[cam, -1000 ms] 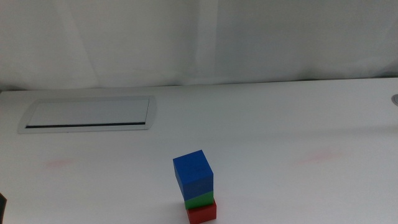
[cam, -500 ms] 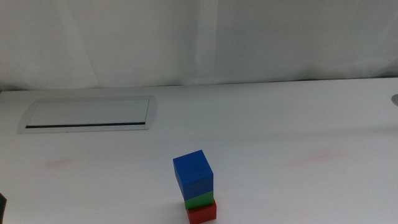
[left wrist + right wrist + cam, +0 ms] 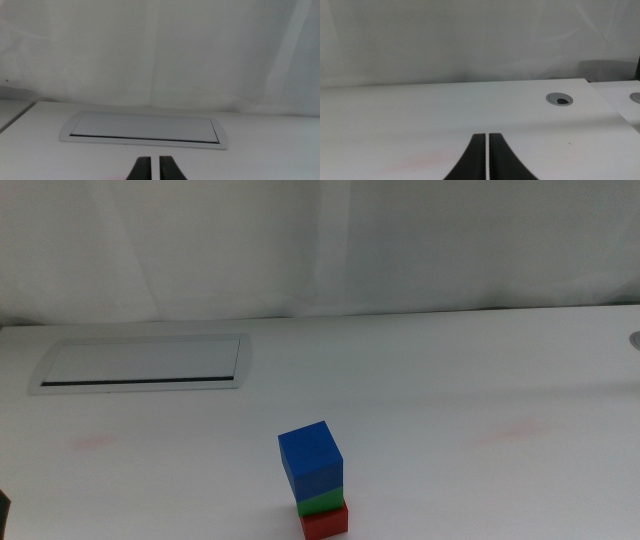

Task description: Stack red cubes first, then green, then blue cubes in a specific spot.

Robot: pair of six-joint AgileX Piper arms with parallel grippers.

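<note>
A three-cube stack stands on the white tabletop near the front edge in the middle view: the red cube [image 3: 324, 523] at the bottom, the green cube [image 3: 322, 501] on it, the blue cube [image 3: 310, 463] on top, turned slightly. No arm touches the stack. My left gripper [image 3: 154, 160] is shut with nothing in it, facing the grey-framed panel. My right gripper [image 3: 487, 136] is also shut and holds nothing, over bare table. Neither wrist view shows the cubes.
A flat grey-framed panel [image 3: 140, 364] with a dark slot lies at the back left, also seen as the panel [image 3: 145, 129] in the left wrist view. A round grey cable hole [image 3: 559, 99] sits at the far right. A white curtain backs the table.
</note>
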